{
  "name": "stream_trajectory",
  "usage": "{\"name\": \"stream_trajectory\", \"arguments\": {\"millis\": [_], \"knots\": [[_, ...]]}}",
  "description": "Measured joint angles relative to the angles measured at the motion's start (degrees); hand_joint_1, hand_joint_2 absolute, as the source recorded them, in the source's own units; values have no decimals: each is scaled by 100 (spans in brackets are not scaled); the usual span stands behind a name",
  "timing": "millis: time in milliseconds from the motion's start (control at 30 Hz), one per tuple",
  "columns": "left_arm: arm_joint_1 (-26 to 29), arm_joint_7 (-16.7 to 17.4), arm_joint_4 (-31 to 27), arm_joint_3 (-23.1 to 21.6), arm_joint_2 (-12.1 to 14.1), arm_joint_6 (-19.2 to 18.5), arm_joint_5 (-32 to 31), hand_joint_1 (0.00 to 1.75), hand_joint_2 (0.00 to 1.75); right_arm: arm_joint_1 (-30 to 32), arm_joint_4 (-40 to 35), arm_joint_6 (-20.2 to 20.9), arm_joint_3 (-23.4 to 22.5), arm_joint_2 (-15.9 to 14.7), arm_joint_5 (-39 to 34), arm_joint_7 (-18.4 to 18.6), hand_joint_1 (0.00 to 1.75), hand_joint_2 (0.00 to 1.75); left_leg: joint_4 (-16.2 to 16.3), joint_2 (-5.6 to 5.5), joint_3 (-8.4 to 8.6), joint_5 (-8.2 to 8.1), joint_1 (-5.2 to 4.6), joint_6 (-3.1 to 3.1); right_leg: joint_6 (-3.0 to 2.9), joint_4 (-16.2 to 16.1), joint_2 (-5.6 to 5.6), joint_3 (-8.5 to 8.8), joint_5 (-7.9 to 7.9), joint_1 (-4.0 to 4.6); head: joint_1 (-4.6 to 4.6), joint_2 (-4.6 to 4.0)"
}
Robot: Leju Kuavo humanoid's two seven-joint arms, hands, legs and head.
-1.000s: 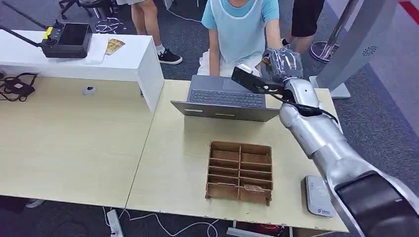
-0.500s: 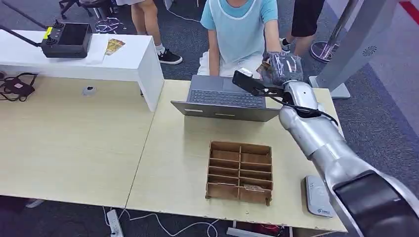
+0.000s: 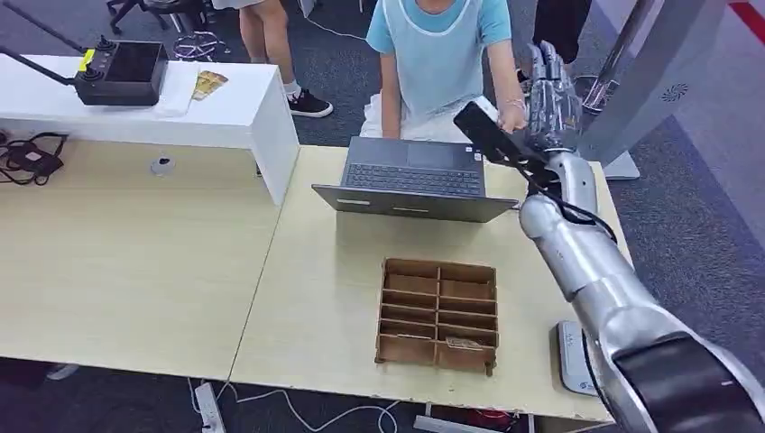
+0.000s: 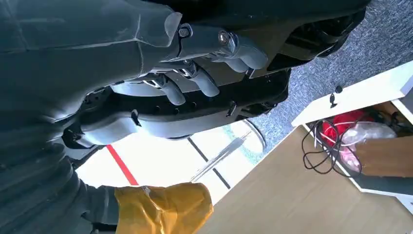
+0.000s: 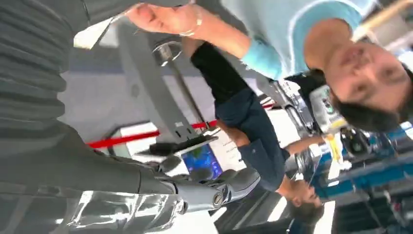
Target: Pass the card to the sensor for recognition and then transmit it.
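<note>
My right hand [image 3: 550, 90] is raised beyond the far right corner of the table, its fingers spread upward and holding nothing. A person's hand [image 3: 516, 113] is right beside it. In the right wrist view that person's hand [image 5: 163, 17] is close to my hand's cover, while my fingers [image 5: 209, 187] stretch out apart. The white card sensor [image 3: 570, 356] lies flat at the table's front right, partly behind my forearm. My left hand [image 4: 199, 80] hangs with its fingers loosely apart and nothing in them.
A wooden divided tray [image 3: 437, 271] sits mid-table with a card [image 3: 465, 343] in a front compartment. An open laptop [image 3: 413, 176] stands behind it, in front of a seated person in a blue top [image 3: 437, 45]. A grey stand [image 3: 649, 81] rises at the right.
My right hand has lifted and moved right, and its closed fingers have spread. The brownish card it gripped is now in the person's hand.
</note>
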Motion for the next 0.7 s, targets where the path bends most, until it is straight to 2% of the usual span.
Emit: {"name": "stream_trajectory", "arguments": {"millis": [67,167,267,333,433,567,700], "knots": [[4,0,0,0,2,0,2,0,175,293,-402,-29,-259,0,-411,-213,0,175,0,0,0,-1,0,-1,0,0,0,0,0,0,0,0],[13,-15,0,0,7,20,39,0,175,821,-1124,214,-655,2,-1382,-638,0,175,-1,-4,-2,-1,1,-1,-2,0,-6,1,-2,1,-4,0],[44,-74,0,13,13,57,245,0,175,1381,-1808,724,-1004,24,-2620,-985,0,175,-1,-4,-3,-2,2,0,-3,0,-6,2,-3,2,-2,0],[79,-109,0,37,24,105,560,0,175,1767,-2290,1259,-1265,55,-3715,-1081,0,175,-1,-3,-4,-6,2,-4,-3,-1,-5,0,-3,2,-4,0],[133,-155,0,81,46,194,1050,0,175,2303,-2861,1895,-1556,52,-4825,-1231,0,175,-1,-3,-3,-7,3,-5,-3,-2,-6,-1,-5,2,0,0],[187,-232,7,112,59,247,1664,0,175,2953,-3466,2380,-1905,-40,-5646,-1372,0,175,-2,-4,-4,-10,2,-1,0,-4,-11,1,-9,2,-2,0],[210,-221,31,208,66,365,2370,0,175,3630,-3936,2680,-2283,-234,-6063,-1476,0,175,-2,-2,-6,-15,1,4,0,-5,-9,2,-9,1,-2,0]]}}
